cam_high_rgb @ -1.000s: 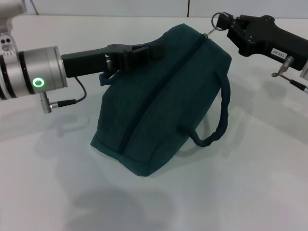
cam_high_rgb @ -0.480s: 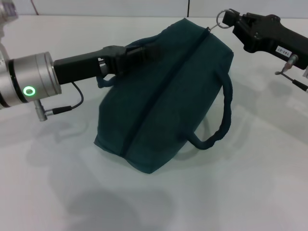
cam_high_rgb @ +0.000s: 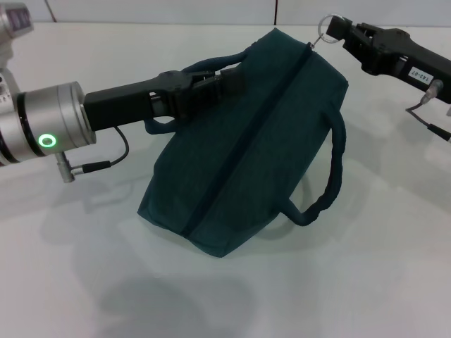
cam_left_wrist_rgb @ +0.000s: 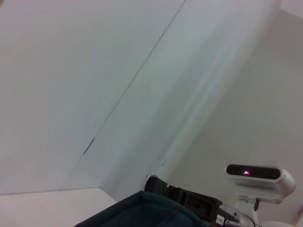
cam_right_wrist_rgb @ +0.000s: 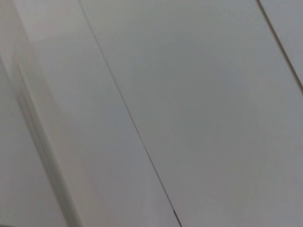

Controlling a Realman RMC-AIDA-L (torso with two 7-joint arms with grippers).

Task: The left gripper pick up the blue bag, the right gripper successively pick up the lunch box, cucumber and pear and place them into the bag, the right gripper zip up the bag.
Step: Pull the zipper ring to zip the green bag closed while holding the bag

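Reaching in from 9 o'clock of the head view, the left pincer (cam_high_rgb: 211, 79) comes across level on its black arm, whose silver joint (cam_high_rgb: 42, 127) shows a lit green ring. Its fingers are pressed together on the cloth of the blue bag's upper left flank; a loop of the far handle hangs just below the arm.

The blue bag (cam_high_rgb: 246, 148) occupies the centre of the view, tilted, its high end toward 1 o'clock and its low corner toward 6 o'clock, resting on the white tabletop (cam_high_rgb: 366, 282). The zip line (cam_high_rgb: 246, 137) runs along its top from 1 o'clock down toward 7 o'clock and reads as closed along the visible length. The near handle (cam_high_rgb: 331, 176) arcs out from the bag's right side toward 4 o'clock and droops to the tabletop. Lunch box, cucumber and pear: not visible in any view.

At 1 o'clock the ring zip pull (cam_high_rgb: 325, 28) stands off the high end of the bag. The right pincer (cam_high_rgb: 337, 29), entering from 2 o'clock on its black arm, is nipped onto that ring, fingers closed on it.

Left wrist view: the dark teal edge of the bag (cam_left_wrist_rgb: 142, 213) at the picture's lower edge, the right arm's black pincer (cam_left_wrist_rgb: 189, 201) just beyond it, pale wall behind. Right wrist view: pale wall panels only.
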